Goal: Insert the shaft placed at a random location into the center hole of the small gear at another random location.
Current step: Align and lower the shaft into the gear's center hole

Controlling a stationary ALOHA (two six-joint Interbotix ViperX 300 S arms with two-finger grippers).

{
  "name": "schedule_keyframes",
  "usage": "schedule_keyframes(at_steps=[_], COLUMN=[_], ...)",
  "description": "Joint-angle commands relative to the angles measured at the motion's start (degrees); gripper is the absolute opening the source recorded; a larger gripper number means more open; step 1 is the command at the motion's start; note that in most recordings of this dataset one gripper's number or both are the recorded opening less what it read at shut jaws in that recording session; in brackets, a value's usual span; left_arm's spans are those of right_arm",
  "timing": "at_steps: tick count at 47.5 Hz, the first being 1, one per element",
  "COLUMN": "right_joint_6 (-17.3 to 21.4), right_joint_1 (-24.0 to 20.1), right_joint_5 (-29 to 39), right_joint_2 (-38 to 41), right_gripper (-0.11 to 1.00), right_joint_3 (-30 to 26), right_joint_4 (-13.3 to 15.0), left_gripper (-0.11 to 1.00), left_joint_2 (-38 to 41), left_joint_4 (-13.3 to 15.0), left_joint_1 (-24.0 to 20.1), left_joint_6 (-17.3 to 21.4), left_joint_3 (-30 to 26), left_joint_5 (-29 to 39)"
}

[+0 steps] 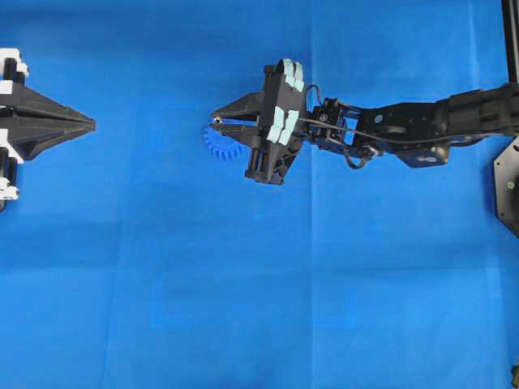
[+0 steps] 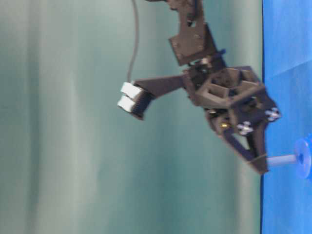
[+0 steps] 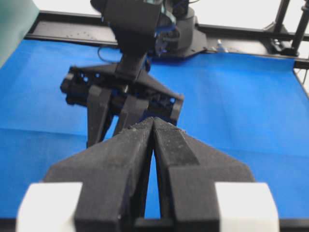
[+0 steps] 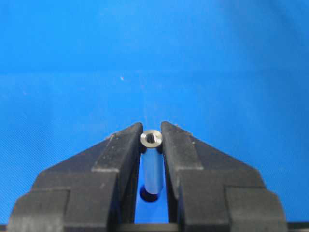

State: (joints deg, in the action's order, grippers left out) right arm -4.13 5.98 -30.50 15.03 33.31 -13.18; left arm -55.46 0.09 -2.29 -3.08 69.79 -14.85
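Observation:
My right gripper (image 1: pixel 216 121) is shut on the shaft (image 1: pixel 217 120), a small silver pin held upright by its top end (image 4: pixel 151 138) between the fingertips. The small gear (image 1: pixel 220 147) lies on the blue cloth directly under the fingertips, half hidden by them. In the table-level view the shaft (image 2: pixel 282 159) spans from the gripper's tip (image 2: pixel 258 165) to the gear's hub (image 2: pixel 303 158) and touches it. In the right wrist view its lower end meets a dark round spot, the center hole (image 4: pixel 150 195). My left gripper (image 1: pixel 91 124) is shut and empty at the far left (image 3: pixel 153 122).
A black base plate (image 1: pixel 507 186) sits at the right edge of the cloth. A black frame rail (image 3: pixel 241 46) runs along the far side of the table. A teal curtain (image 2: pixel 73 146) backs the table-level view.

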Motion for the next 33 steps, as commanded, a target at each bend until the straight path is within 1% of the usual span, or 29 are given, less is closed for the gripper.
schedule_keyframes(at_steps=[1,8,33], right_joint_6=[0.1,0.1,0.2], right_joint_1=[-0.1,-0.1,-0.4], right_joint_5=[-1.3,-1.8,-2.2], right_joint_2=[0.0,0.6,0.9], right_gripper=[0.03,0.03,0.03], right_joint_3=[-0.3,0.1,0.3], right_joint_4=[-0.7,-1.4,-1.6], left_gripper=[0.00,0.00,0.00], left_joint_2=[0.2,0.3,0.2], left_joint_4=[0.0,0.0,0.0], left_joint_1=[-0.1,-0.1,-0.1], left_joint_6=[0.0,0.0,0.0], left_joint_3=[-0.6,-0.6,-0.6], left_joint_5=[-0.4,-0.4,-0.4])
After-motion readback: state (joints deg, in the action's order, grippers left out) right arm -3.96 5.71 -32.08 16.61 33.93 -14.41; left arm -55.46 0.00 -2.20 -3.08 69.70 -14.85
